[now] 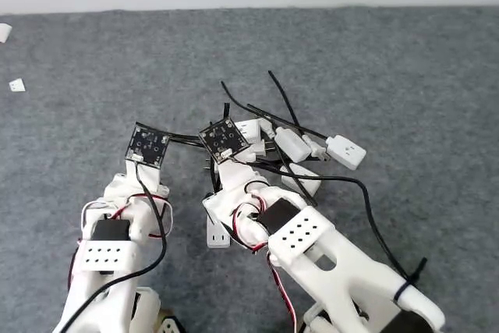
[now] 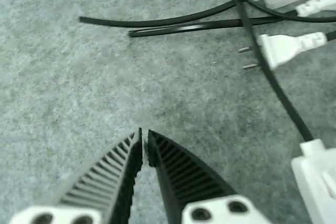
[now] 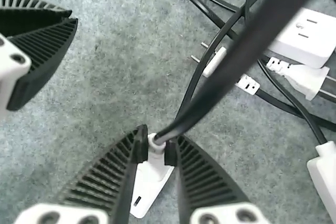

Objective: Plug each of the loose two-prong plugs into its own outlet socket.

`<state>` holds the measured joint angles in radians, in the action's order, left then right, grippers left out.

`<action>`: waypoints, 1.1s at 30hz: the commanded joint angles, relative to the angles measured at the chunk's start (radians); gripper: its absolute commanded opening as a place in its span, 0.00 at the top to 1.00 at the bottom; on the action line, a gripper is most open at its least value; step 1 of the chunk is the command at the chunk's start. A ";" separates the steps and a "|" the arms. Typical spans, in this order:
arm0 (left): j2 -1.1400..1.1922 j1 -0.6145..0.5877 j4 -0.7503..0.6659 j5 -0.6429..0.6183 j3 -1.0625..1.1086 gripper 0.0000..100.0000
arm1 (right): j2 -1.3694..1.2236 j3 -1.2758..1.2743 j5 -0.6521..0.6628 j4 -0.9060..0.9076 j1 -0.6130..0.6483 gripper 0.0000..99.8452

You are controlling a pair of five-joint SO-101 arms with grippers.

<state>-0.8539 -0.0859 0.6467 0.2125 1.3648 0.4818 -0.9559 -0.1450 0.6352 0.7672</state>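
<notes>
**White arms, black ribbed claws**

The left arm [image 1: 117,286] and right arm [image 1: 351,271] are white plastic, with perforated plates [image 1: 300,232], black servos [image 1: 109,230] and red, white and black wires [image 1: 243,212]. At 12 o'clock of each sit black square boards [image 1: 148,144] [image 1: 224,138], perhaps the cameras. The left claw [image 2: 144,136] and right claw [image 3: 157,139] have black ribbed fingers [image 2: 178,171] on white screw-holed bases.

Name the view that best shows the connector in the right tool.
Right wrist view: the right tool clamps the connector at its cable end, close up. In the high view the right arm covers that grip.
</notes>
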 commanded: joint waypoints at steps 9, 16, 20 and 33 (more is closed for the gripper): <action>-0.008 -0.009 -0.023 0.041 -0.016 0.99 | 0.242 -0.192 0.078 -0.062 0.013 0.99; -0.005 -0.009 -0.021 0.043 -0.016 0.99 | 0.240 -0.238 0.175 -0.062 0.022 0.99; -0.005 -0.011 -0.021 0.043 -0.016 0.99 | 0.125 -0.184 0.192 -0.054 0.031 0.99; -0.006 -0.012 -0.009 0.044 -0.018 0.99 | -0.189 0.038 0.232 0.104 0.087 0.99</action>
<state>-0.8539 -0.0936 0.6467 0.2493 1.3648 0.3452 -0.9068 0.0713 0.7012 0.8270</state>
